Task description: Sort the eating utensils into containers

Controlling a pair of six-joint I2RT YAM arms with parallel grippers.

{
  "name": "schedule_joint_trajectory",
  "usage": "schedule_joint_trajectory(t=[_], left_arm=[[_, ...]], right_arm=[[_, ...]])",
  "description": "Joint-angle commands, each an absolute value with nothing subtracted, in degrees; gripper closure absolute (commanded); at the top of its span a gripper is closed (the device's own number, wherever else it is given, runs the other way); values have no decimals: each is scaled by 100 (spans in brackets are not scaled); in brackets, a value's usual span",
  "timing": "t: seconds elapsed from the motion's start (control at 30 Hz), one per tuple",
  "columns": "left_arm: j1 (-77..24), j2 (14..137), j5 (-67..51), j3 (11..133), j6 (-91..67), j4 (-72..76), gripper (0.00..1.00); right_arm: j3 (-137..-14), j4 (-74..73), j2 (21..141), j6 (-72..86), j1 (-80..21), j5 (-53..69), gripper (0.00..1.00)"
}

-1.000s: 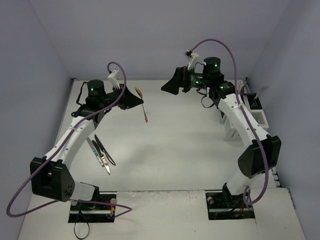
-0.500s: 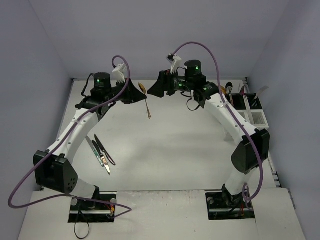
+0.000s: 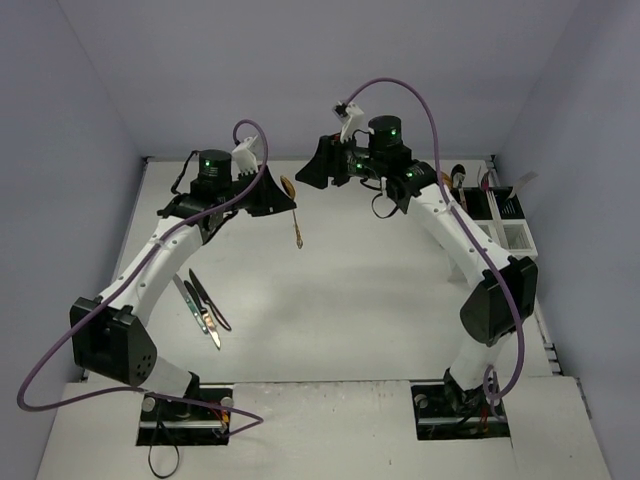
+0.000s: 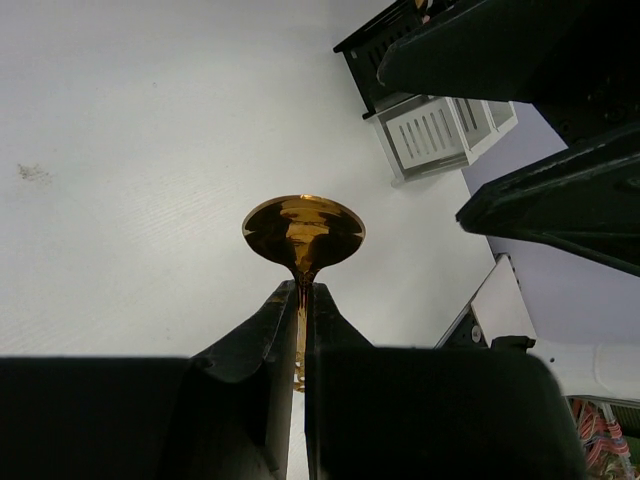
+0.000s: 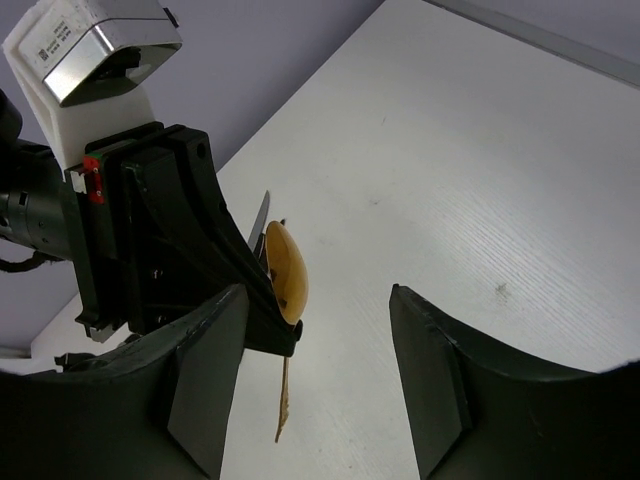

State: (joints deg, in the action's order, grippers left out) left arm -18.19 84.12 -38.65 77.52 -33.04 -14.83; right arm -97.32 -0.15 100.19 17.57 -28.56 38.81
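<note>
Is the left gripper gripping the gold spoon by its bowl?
No, the left gripper pinches the gold spoon on its handle just below the bowl, which sticks out free.

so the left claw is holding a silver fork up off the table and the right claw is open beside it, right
Not quite. The left claw holds a gold spoon, not a silver fork; the left wrist view shows its round gold bowl. The rest stands: it is off the table and the right claw is open beside it.

Gold spoon (image 4: 303,232); white, seemingly slotted bin (image 4: 440,135).
</note>
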Motion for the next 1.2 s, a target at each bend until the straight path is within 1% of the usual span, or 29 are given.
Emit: schedule_joint_trajectory(t=[0.0,0.5,0.67,1.03,1.17], left_arm=[[-1911,8281,-3815,7980,-3208,-1313,100],[-2039,8332,-3753,8042,-3146,-1389,100],[-2083,8350,-3753,8094,-3112,-1389,100],[-2118,8385,-3683,8165,-3059,-1441,100],[-2118,8393,-3657,8209,-3024,-1459,100]], right_arm=[[-10057,413,10023,1603,-2992,3799,46],[-9941,404,10143,1338,-3137,3665,50],[-9879,369,10195,1179,-3199,3560,54],[-9704,238,10239,879,-3331,3419,67],[-9590,202,10187,827,-3366,3419,76]])
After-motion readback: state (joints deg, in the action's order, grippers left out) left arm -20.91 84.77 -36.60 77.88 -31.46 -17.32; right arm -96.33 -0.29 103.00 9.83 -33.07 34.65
